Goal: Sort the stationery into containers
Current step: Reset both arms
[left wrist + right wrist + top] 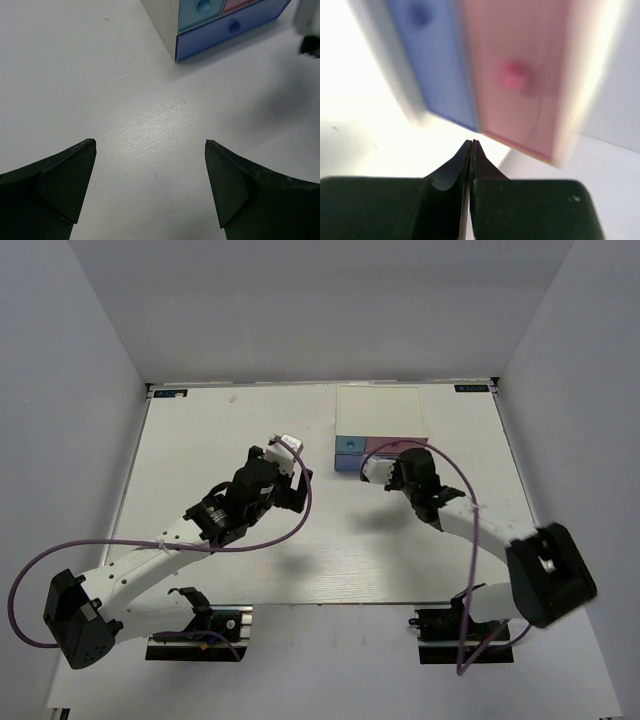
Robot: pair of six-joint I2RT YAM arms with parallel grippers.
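You had a white wood-grain tabletop (200, 440) to work on, boxed in by plain pale walls (90, 360) on its left, far and right sides. At the far edge, a little right of centre, stood the small white box-shaped desktop organiser (380, 408), with its pastel fronts facing your arms. A light blue drawer (200, 12) and a pink drawer (520, 60) sat side by side on top, and a wide lavender drawer (225, 32) lay beneath them, down at table level.

Your left arm (150, 560) reached from its base at the near left corner diagonally toward the middle of the table. Its elbow was bent, and a purple cable (290, 525) looped beside it. The left gripper (150, 175) hung over the surface just left of the organiser's front corner, apart from it. Its two black fingers (65, 185) were spread wide, with only bare tabletop showing between them.

Your right arm (490, 530) curved from the near right, leftward and away from you. The right gripper (471, 150) pointed at the drawer fronts, its tips close under the lower edge of the pink drawer. That wrist view was blurred, so you could not tell whether the tips touched the drawer. Its fingers were pressed flat together, clenched with no item showing between them.
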